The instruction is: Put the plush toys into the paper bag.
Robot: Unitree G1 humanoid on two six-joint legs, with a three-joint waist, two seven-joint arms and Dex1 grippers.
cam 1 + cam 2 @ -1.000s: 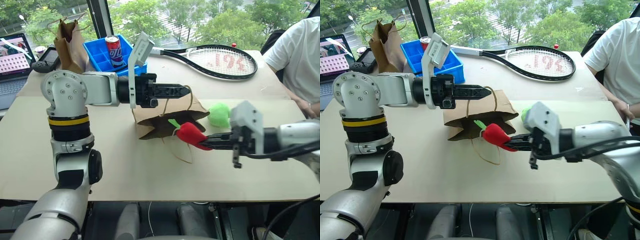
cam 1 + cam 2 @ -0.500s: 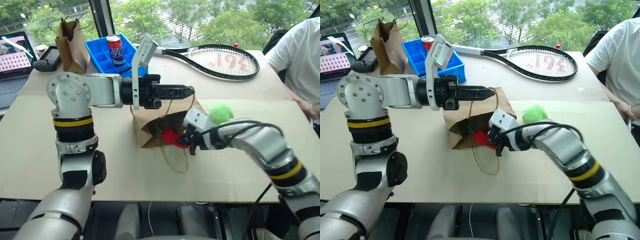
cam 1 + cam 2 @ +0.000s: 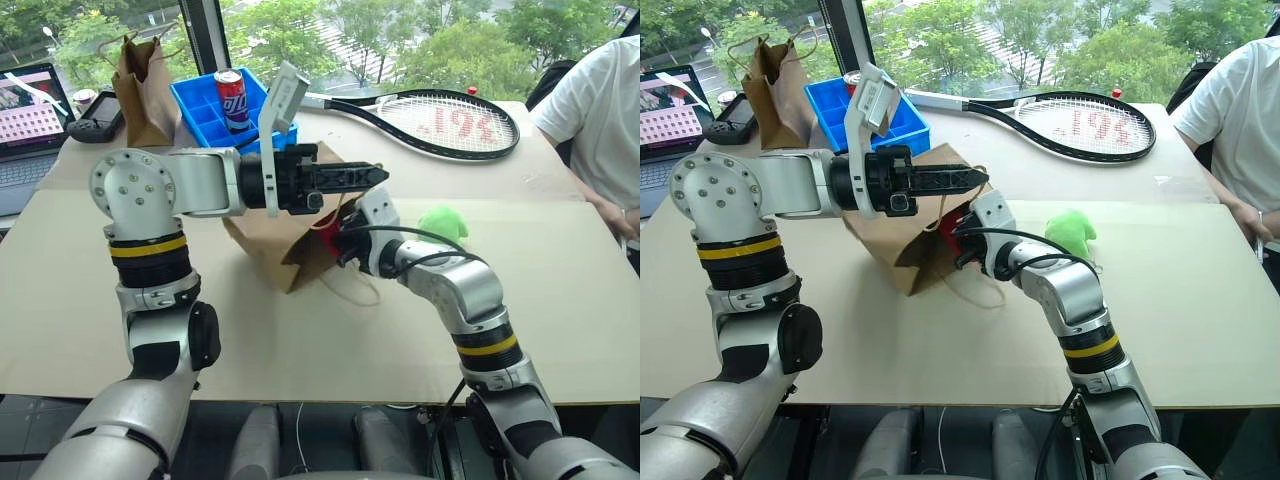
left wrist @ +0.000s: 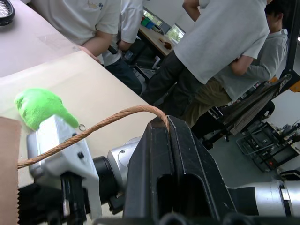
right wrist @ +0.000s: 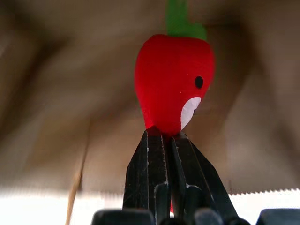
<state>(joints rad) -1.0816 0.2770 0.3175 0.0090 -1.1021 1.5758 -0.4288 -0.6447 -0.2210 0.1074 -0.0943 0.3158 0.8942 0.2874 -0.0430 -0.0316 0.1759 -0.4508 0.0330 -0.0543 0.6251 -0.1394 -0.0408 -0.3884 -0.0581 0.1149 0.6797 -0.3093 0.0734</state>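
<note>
The wide brown paper bag (image 3: 265, 238) stands tilted at mid-table, its mouth toward my right arm. My left gripper (image 3: 378, 176) is shut on one of its twisted-cord handles (image 4: 108, 119) and holds it up level. My right gripper (image 5: 161, 135) is shut on the tip of the red chili plush (image 5: 173, 79) and reaches inside the bag's mouth, brown paper all around it. From the head views a bit of red chili (image 3: 951, 228) shows at the opening. The light-green plush (image 3: 443, 222) lies on the table just right of the bag, beside my right forearm.
A tennis racket (image 3: 440, 120) lies at the back. A blue bin (image 3: 215, 105) with a red can (image 3: 228, 98) and a smaller crumpled paper bag (image 3: 140, 85) stand back left, near a laptop (image 3: 25, 120). A person (image 3: 590, 110) sits at the right edge.
My right gripper has carried the red chili left and forward, from in front of the bag into its mouth. The bag has tipped up more steeply. My left gripper has kept its place on the handle.
</note>
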